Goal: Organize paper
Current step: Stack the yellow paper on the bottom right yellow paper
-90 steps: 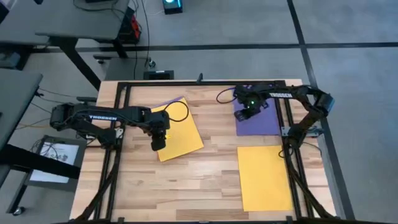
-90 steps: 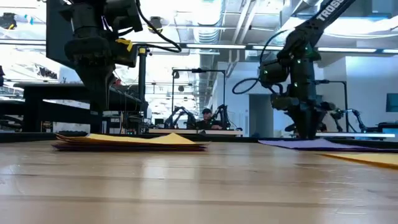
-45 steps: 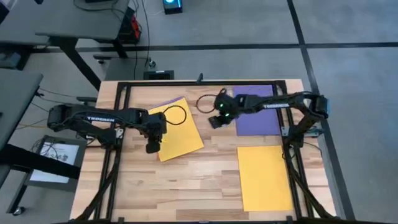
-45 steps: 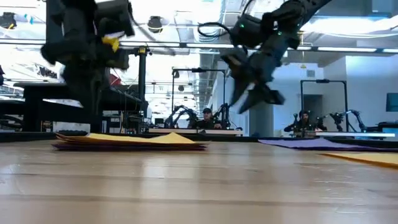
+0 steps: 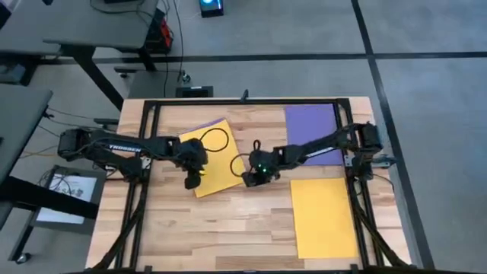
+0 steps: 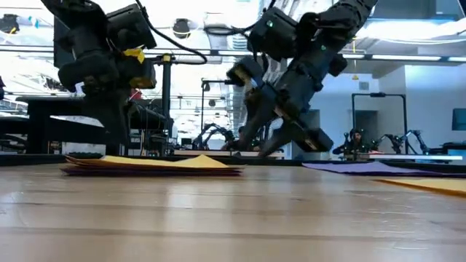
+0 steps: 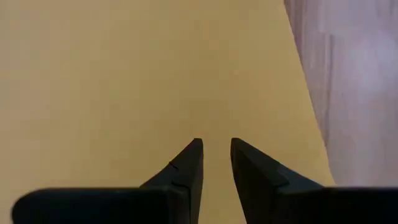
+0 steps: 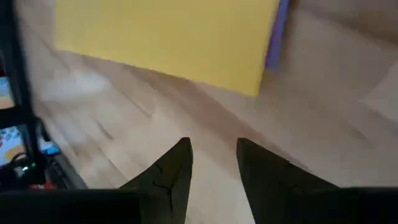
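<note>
Pale wooden tabletop (image 5: 228, 221) inside a black frame carries three paper locations. Left gripper (image 5: 192, 180) hangs over the near edge of the tilted yellow sheet (image 5: 221, 164) at table centre-left; its wrist view shows the fingers (image 7: 186, 168) parted by a narrow gap, nothing between them, yellow paper filling the field beneath. Right gripper (image 5: 251, 177) is reached far across, just beside that sheet's right corner, over bare wood; its fingers (image 8: 174, 171) are slightly apart and empty, with the yellow sheet and a purple sheet (image 5: 207, 125) under it visible ahead. The low view shows this stack (image 6: 153, 166) lying flat, purple edge below yellow. A second purple sheet (image 5: 312, 133) lies at the far right, a second yellow sheet (image 5: 323, 217) at the near right, the two apart. Judgement: sorting by colour is incomplete; the mixed stack remains. Risks: both grippers are near each other at one sheet, so collision is possible; a thin sheet flat on wood offers little edge, so a pinch may slip, crease the paper, or drag both layers together.
</note>
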Robot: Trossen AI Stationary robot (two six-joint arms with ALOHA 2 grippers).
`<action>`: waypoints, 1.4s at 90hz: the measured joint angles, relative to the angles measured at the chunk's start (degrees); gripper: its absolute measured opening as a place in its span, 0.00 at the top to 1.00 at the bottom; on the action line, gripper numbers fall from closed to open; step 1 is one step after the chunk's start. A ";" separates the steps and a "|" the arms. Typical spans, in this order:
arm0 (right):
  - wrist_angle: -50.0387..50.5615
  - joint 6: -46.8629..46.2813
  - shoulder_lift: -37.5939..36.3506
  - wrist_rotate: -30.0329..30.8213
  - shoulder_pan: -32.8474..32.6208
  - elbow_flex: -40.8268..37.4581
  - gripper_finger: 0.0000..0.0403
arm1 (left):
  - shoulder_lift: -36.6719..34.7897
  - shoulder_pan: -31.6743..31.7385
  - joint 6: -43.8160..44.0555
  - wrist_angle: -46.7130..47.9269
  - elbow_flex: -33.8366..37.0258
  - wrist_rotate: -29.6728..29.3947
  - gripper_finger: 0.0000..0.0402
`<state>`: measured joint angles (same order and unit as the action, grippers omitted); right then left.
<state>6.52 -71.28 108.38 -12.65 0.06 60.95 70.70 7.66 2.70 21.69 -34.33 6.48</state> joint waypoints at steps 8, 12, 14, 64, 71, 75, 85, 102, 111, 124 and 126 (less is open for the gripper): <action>-0.37 -1.14 0.83 1.78 -0.02 -0.02 0.70 | 0.82 0.00 -1.66 -0.97 0.00 -1.26 0.84; -0.87 -1.48 0.88 2.40 0.04 -0.02 0.70 | 1.61 -0.01 -2.51 -1.56 0.00 -1.63 0.84; -0.95 -1.63 0.88 2.81 0.04 -0.02 0.70 | 2.06 -0.02 -2.85 -1.83 0.00 -1.60 0.84; -7.43 -3.88 3.50 5.61 0.35 0.09 0.70 | 10.25 -0.02 -3.70 -3.97 -0.10 -1.51 0.84; -7.85 -3.94 3.45 5.61 0.35 0.07 0.70 | 10.25 -0.04 -3.65 -4.29 -0.09 -1.51 0.84; -7.86 -3.92 3.52 5.62 0.34 0.06 0.70 | 10.32 -0.04 -3.60 -4.67 -0.09 -1.51 0.84; -7.97 -3.92 3.53 5.55 0.33 0.04 0.72 | 10.32 -0.04 -3.58 -4.87 -0.09 -1.53 0.84; -7.65 -3.65 3.54 5.60 0.34 0.02 0.88 | 10.32 -0.04 -3.58 -4.87 -0.09 -1.53 0.84; -7.81 -2.87 3.54 6.38 0.38 0.02 0.98 | 10.32 -0.04 -3.59 -4.92 -0.07 -1.53 0.84; -6.99 -2.74 3.29 6.50 0.39 0.02 1.00 | 10.22 -0.04 -3.58 -3.64 -0.49 -1.51 0.84; -6.50 -2.76 3.02 6.48 0.28 0.02 1.00 | 10.07 -0.04 -3.59 -2.68 -0.92 -1.53 0.84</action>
<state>0.02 -74.04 111.40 -6.17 0.34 60.97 80.77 7.62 -0.89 19.02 -35.25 4.94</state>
